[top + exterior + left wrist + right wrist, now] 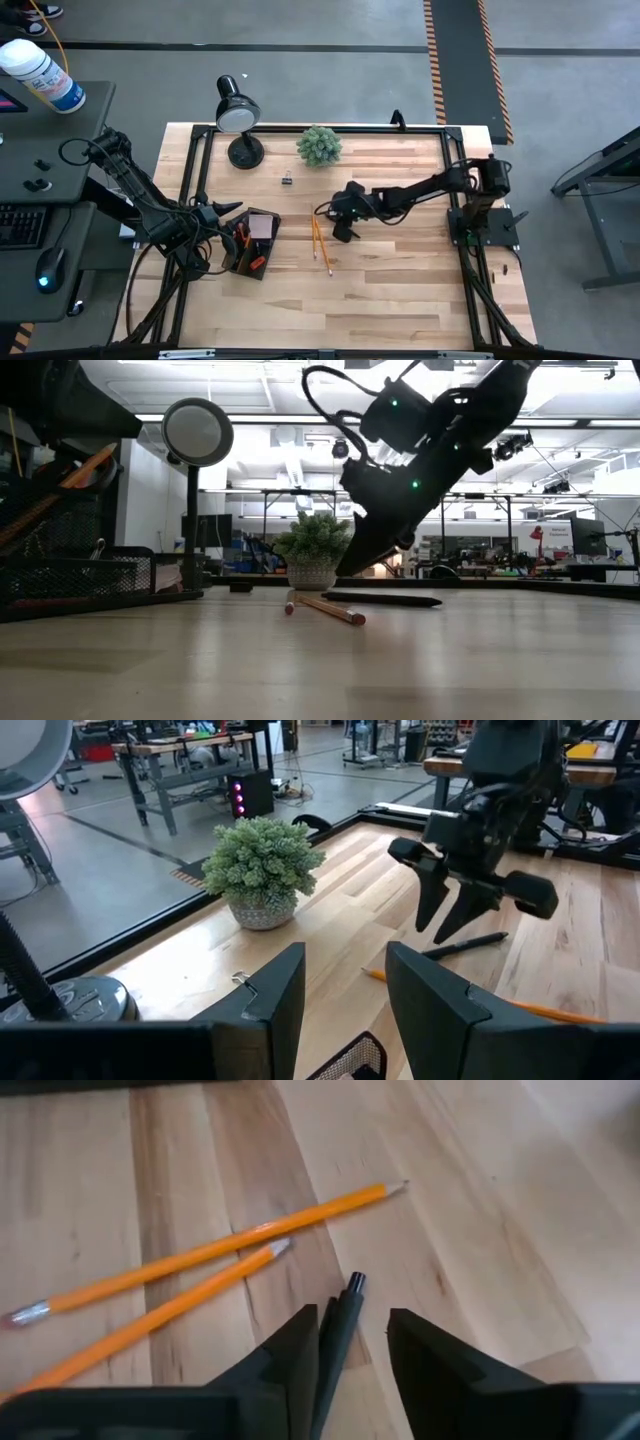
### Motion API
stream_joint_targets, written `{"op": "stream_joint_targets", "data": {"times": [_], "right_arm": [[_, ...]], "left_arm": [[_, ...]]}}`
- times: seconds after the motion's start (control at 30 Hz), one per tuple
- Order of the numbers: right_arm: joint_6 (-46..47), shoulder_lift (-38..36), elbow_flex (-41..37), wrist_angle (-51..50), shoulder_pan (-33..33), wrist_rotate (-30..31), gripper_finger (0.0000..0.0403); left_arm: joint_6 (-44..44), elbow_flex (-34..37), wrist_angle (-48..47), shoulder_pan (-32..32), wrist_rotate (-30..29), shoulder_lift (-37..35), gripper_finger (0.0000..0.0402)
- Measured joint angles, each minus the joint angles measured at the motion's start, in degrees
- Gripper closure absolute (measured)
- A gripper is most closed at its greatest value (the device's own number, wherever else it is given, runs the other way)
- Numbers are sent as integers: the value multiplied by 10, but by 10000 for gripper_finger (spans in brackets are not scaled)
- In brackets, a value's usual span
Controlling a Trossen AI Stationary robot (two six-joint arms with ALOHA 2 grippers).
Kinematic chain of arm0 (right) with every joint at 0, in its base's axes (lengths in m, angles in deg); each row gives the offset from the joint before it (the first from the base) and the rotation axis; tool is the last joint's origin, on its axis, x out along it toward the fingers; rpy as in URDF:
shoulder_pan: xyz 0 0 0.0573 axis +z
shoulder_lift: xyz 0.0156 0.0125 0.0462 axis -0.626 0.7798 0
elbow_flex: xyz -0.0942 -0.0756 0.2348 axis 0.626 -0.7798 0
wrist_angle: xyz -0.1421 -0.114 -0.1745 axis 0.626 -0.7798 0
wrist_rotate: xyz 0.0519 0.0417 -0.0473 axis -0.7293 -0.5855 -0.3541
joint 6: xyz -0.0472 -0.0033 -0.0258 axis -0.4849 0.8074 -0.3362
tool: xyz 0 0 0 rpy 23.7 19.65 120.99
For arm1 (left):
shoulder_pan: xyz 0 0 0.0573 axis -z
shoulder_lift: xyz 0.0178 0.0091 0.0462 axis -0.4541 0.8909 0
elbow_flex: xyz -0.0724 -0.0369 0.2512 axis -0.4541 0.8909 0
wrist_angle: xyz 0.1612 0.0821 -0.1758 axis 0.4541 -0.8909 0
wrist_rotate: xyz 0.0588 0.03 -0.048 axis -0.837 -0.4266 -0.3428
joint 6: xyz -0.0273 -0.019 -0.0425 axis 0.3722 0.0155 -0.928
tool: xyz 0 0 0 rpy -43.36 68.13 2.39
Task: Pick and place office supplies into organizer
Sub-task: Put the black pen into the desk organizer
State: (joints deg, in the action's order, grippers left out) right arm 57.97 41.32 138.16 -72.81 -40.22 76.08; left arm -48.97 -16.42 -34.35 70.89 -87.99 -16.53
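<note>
The black organizer [252, 243] stands at the table's left and holds red-handled scissors [241, 238], an orange item and a pale pink pad [262, 226]. My left gripper [222, 210] waits open just left of it, touching nothing. My right gripper [343, 226] hangs open, tilted down, over a dark pen [345, 1312]. The pen lies flat on the table [385, 598], with its end between my fingers and a gap below their tips in the low view. Two yellow-orange pencils [320, 245] lie flat beside the pen [215, 1250]. A small black binder clip [287, 179] sits farther back.
A green spiky plant [319, 146] and a black desk lamp [238, 115] stand along the far edge. A black frame [330, 127] borders the table. Bare wood lies toward the near edge and between the pencils and the right arm's base [485, 222].
</note>
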Motion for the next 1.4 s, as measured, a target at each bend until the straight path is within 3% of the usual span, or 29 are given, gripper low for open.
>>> {"op": "stream_joint_targets", "data": {"times": [0.4, 0.7, 1.13, 1.4], "right_arm": [[71, 29, 0, 15, 27, 103, 284], [159, 29, 0, 26, 31, 117, 285], [186, 75, 0, 57, 57, 136, 288], [163, 76, 2, 58, 56, 132, 382]], "left_arm": [[0, 0, 0, 0, 0, 0, 273], [0, 0, 0, 0, 0, 0, 273], [0, 0, -1, 0, 0, 0, 273], [0, 0, 0, 0, -2, 0, 273]]}}
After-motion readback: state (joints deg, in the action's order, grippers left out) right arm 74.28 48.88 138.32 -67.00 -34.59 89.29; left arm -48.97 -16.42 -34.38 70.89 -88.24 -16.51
